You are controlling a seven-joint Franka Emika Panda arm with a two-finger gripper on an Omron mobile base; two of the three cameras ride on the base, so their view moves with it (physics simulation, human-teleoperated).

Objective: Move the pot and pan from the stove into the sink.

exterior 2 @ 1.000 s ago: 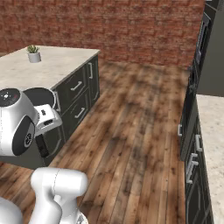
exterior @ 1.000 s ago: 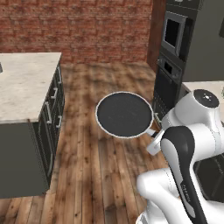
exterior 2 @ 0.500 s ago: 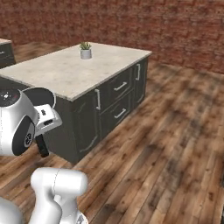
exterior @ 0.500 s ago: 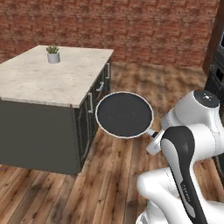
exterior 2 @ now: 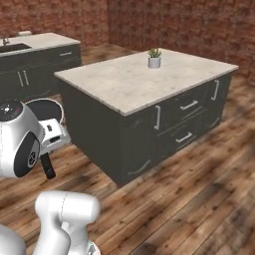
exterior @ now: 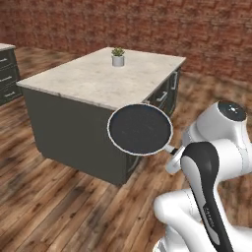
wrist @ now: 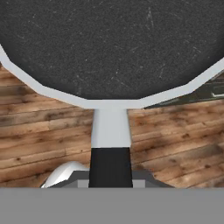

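Brick walls and wood-plank floor surround a dark kitchen island with pale stone top and small potted plant. Gripper is clamped on the handle of the pan, held level in the air just beside the island's near corner.

So the pan is up in the air over the wood floor, right in front of the kitchen island. A little potted plant sits on the island's far side, and a counter with the sink is off behind it.

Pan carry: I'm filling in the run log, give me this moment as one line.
phase: transport | gripper: shut on pan handle | pan: held level above wood floor, beside island | sink: far left
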